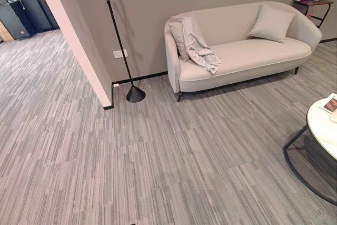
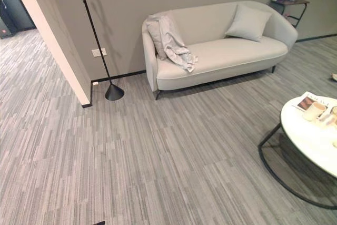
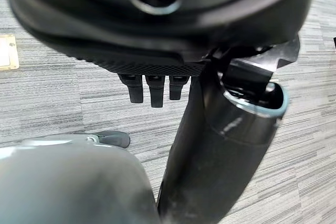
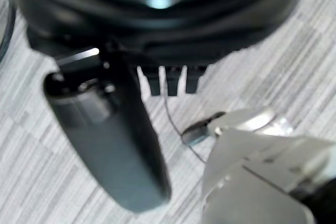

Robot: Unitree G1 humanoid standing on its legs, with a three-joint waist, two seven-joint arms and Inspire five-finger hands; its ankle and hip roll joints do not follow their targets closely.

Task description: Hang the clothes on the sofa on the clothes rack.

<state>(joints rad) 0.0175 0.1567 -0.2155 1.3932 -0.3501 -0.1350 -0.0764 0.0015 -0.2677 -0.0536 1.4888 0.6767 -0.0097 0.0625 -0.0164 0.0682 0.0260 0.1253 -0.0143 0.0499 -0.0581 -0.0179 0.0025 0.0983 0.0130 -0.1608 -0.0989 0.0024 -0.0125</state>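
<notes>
garment: you find the pale grey crumpled cloth [image 1: 196, 46] draped over the left arm and seat of the cream fabric sofa [image 1: 253, 56].
cushion: a square beige pillow [image 1: 271, 22] leans at the sofa's right end.
stand: a thin black pole with a cone base [image 1: 135, 94] rises beside the wall corner.
left hand [image 3: 152, 85]: fingers straight, empty, above the carpet.
right hand [image 4: 168, 80]: fingers straight, empty.
table: a round white top [image 2: 310, 135] sits at your right.

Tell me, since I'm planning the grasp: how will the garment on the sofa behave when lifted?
The garment drapes over the sofa armrest in soft folds, so it is probably floppy and will sag. It looks thin, likely light. Its trailing end on the seat may drag.
</notes>
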